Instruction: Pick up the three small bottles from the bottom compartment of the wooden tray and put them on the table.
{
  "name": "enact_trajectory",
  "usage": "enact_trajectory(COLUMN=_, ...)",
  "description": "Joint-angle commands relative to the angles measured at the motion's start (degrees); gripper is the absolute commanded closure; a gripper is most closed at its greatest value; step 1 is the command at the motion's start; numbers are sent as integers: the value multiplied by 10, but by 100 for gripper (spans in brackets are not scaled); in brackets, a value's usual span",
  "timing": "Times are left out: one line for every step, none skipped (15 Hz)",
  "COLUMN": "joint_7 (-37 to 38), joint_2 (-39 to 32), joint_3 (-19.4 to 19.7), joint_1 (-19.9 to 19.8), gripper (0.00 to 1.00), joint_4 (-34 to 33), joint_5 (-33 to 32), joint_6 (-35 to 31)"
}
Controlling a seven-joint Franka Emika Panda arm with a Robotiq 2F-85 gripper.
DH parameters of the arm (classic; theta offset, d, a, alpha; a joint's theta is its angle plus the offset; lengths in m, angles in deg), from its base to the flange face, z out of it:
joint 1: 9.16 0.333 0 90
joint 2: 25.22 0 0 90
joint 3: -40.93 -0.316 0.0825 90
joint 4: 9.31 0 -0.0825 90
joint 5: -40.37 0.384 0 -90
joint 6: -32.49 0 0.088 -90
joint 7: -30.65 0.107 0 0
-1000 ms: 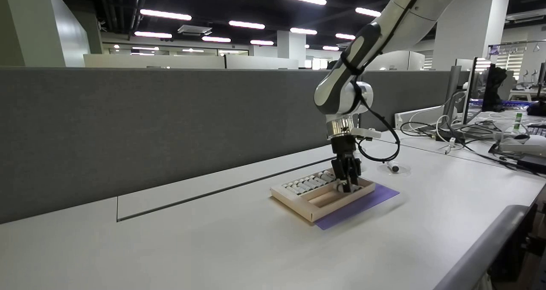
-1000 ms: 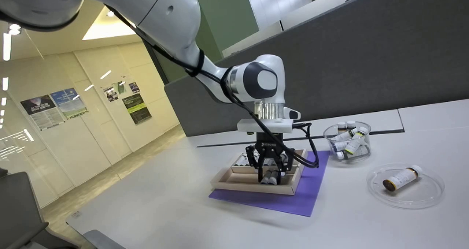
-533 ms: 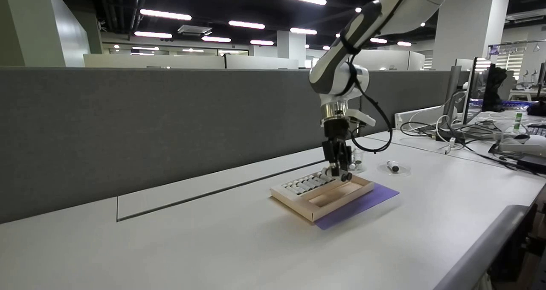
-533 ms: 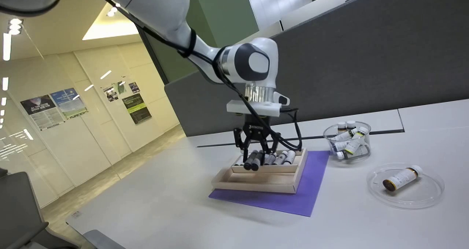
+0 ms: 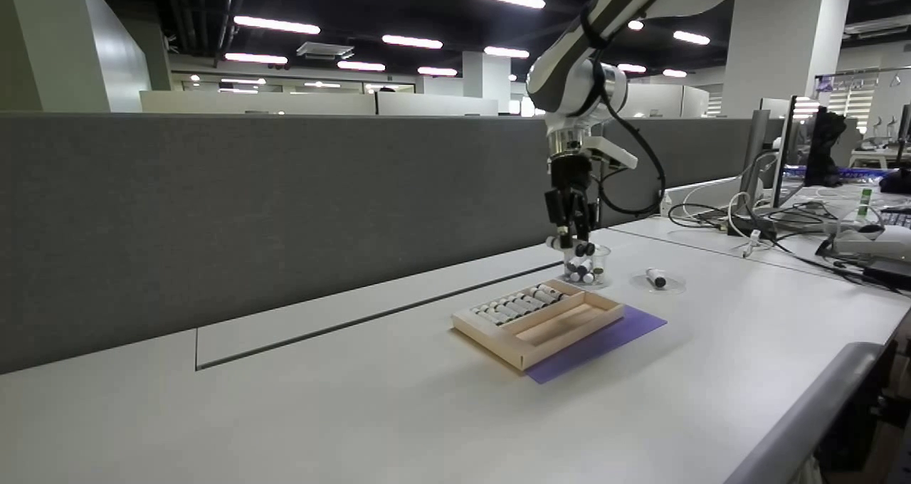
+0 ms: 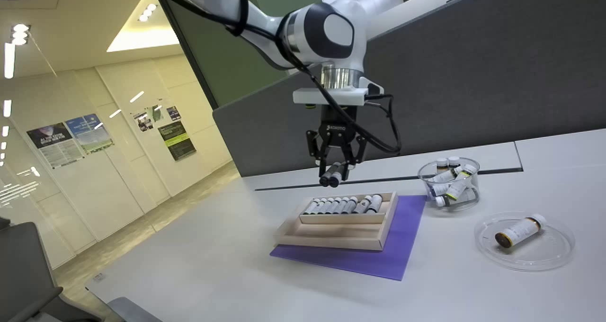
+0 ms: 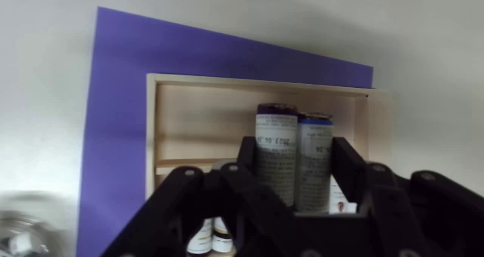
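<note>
my claw [image 6: 334,172] pinches two small bottles [image 7: 276,151], clear of wooden tray [image 6: 331,242]; tray lies on purple mat.

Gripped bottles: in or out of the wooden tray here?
Out. In both exterior views the two bottles hang in the gripper, higher than the wooden tray and not touching it.

Gripper [image 6: 334,173], solid black, with a dark-banded bottle [image 7: 276,147] and a blue-banded bottle [image 7: 314,155], both bearing white labels lined in dark print. Wooden tray [image 6: 326,243], pale natural wood; row of bottles [image 6: 350,204], white with blackish ends; mat [image 6: 403,232], solid purple; table [image 6: 227,265], plain white; partition [image 6: 473,76], dark grey. Lone bottle [image 6: 521,232], white label edged in yellow, brown base, white cap; dish [image 6: 547,253], clear; robot arm [image 6: 338,31], white with dark grey panels and a silvery ring [image 6: 342,77] at the wrist.
</note>
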Motion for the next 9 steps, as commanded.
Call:
enact_trajectory(joint_7=64, joint_2=-11, joint_3=37, joint_1=-11, gripper=77, joint_4=-24, joint_5=-8, joint_6=16)
enact_trajectory(joint_7=77, joint_2=-12, joint_3=49, joint_1=-16, gripper=77, joint_4=-20, joint_5=-9, joint_6=8)
enact_trajectory(joint_7=88, joint_2=-16, joint_3=57, joint_1=-24, gripper=77, joint_4=-23, joint_5=-5, joint_6=10)
enact_trajectory(joint_7=100, joint_2=-19, joint_3=67, joint_1=-31, gripper=77, joint_4=-24, joint_5=-5, joint_6=9)
enact_trajectory(joint_7=111, joint_2=-22, joint_3=75, joint_1=-37, gripper=77, joint_4=-26, joint_5=-6, joint_6=7)
enact_trajectory(joint_7=119, joint_2=-27, joint_3=83, joint_1=-44, gripper=77, joint_4=-26, joint_5=-6, joint_6=4)
enact_trajectory(joint_7=123, joint_2=-33, joint_3=89, joint_1=-50, gripper=77, joint_4=-28, joint_5=-8, joint_6=0)
enact_trajectory(joint_7=123, joint_2=-41, joint_3=92, joint_1=-56, gripper=77, joint_4=-29, joint_5=-8, joint_6=-1)
enact_trajectory(joint_7=122, joint_2=-48, joint_3=95, joint_1=-59, gripper=77, joint_4=-27, joint_5=-12, joint_6=-6)
